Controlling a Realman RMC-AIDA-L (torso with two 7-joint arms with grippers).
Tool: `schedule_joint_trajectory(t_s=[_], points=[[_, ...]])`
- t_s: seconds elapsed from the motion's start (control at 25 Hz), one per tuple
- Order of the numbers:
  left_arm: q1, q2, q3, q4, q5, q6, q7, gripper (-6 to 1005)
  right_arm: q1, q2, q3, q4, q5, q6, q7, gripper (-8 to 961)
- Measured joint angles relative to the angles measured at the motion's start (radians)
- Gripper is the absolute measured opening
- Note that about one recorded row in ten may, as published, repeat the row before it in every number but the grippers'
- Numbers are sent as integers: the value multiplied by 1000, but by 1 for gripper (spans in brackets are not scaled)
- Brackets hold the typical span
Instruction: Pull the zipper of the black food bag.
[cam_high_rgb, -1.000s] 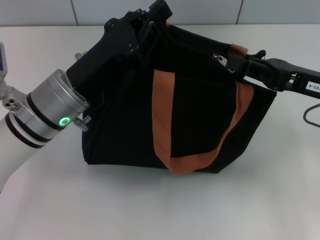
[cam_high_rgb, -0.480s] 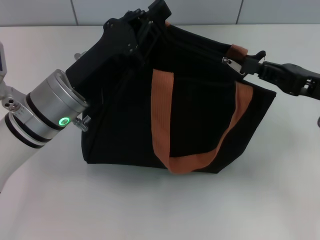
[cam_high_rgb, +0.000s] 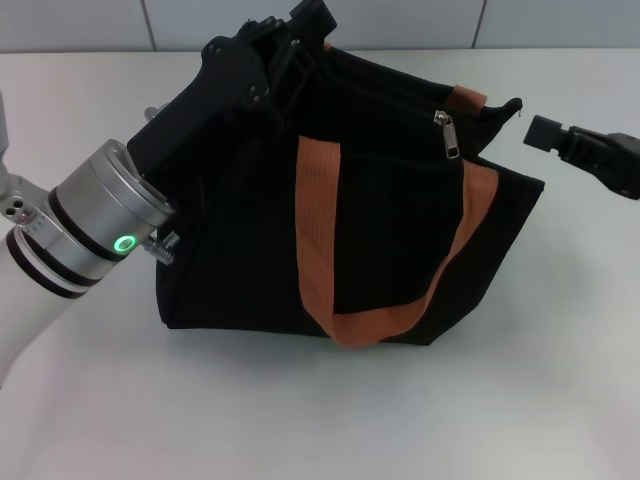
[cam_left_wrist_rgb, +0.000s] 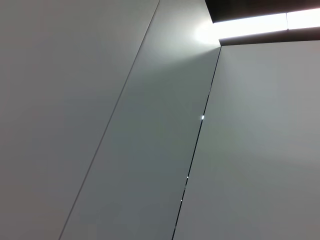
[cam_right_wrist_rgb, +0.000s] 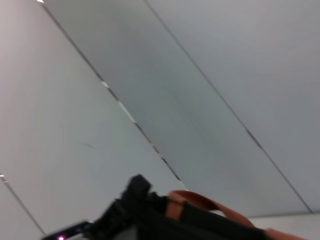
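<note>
We see the black food bag (cam_high_rgb: 350, 215) sitting on the white worktop (cam_high_rgb: 320, 410), roughly in the middle of the head view, its top edge tilted up toward the far left corner. One orange-brown strap (cam_high_rgb: 325, 265) loops down across its front face, and a second strap end (cam_high_rgb: 468, 98) shows at the far right top corner. The zipper (cam_high_rgb: 449, 135), a small silver pull tab, hangs loose on the top edge near that right corner, touching nothing but the bag. Our left gripper (cam_high_rgb: 300, 35) is at the bag's far left top corner, its black body pressed against the fabric; its jaws are pinching the bag. Our right gripper (cam_high_rgb: 545, 133) hovers just beside the bag's right top corner, apart from the zipper, and we cannot tell how its jaws stand. The right wrist view catches the bag's top (cam_right_wrist_rgb: 200, 222) with the left gripper (cam_right_wrist_rgb: 131, 200) beyond it.
</note>
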Motion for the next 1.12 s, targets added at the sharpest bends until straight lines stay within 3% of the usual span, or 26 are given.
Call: schedule_joint_trajectory(t_s=[0.28, 0.56, 0.76, 1.12], points=[[0, -2, 0, -7, 4, 0, 2, 17, 22, -2, 60, 108, 64, -134, -131, 11], [-4, -2, 7, -11, 7, 9, 0, 17, 26, -3, 50, 121, 56, -98, -134, 18], [-18, -2, 10, -21, 11, 11, 0, 17, 35, -4, 40, 139, 37, -91, -109, 144], [-27, -2, 10, -21, 17, 2, -1, 17, 60, -1, 39, 142, -22, -70, -66, 175]])
